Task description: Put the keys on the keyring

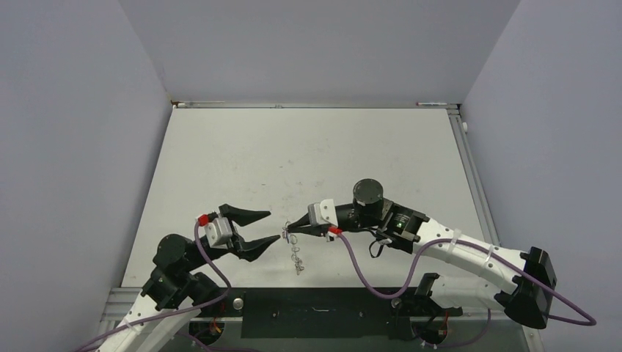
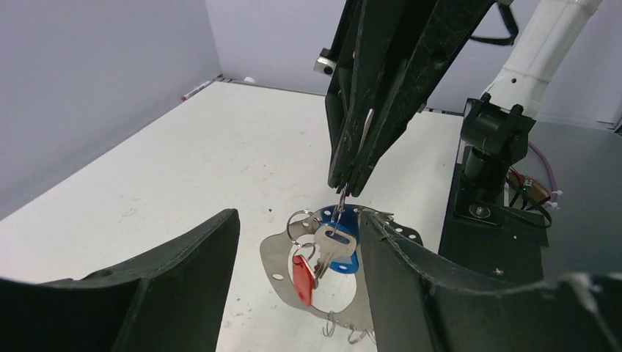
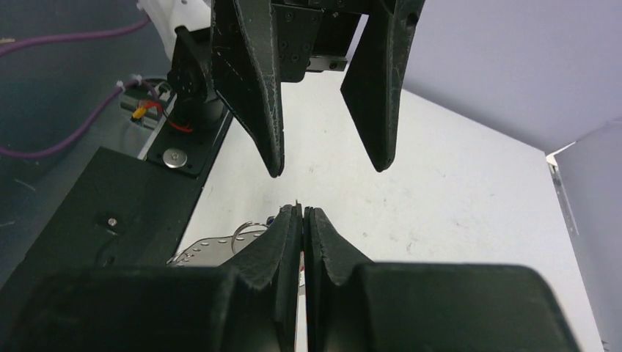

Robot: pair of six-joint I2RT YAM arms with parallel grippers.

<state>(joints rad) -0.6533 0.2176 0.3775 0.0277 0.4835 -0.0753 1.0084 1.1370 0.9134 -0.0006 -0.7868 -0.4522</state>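
**Item 1. Left end effector [image 1: 272, 226].** Black, two-fingered. The jaws stand wide apart and grip nothing. It sits over the near-left part of the bench, and in the top view its tips point toward 3 o'clock.

**Item 2. Right end effector [image 1: 288, 229].** Black, with its fingers pressed together. It pinches a thin wire loop at the upper rim of the keyring. In the top view its tips point toward 9 o'clock. They are just beside the left tips and not touching them.

**Item 3. Large thin silvery metal keyring [image 2: 273, 258].** It has small holes and wire loops along its rim.
- It hangs from the right tips and trails toward 6 o'clock in the top view.
- In the left wrist view it lies between the two open left fingers.
- Its lower rim hangs clear of the bench.

**Item 4. Keys.** One is a tiny key with a red plastic head [image 2: 303, 279], the other a tiny key with a blue plastic head [image 2: 343, 262].
- They are bunched against the keyring's face, directly under the pinch.
- The red head is at 8 o'clock of the blue head.
- A silvery blade crosses the blue head.
- Small round wire rings sit at 12 o'clock of the red head.

**Item 5. White bench [image 1: 308, 154].** The surface is scuffed and is enclosed by plain grey walls.
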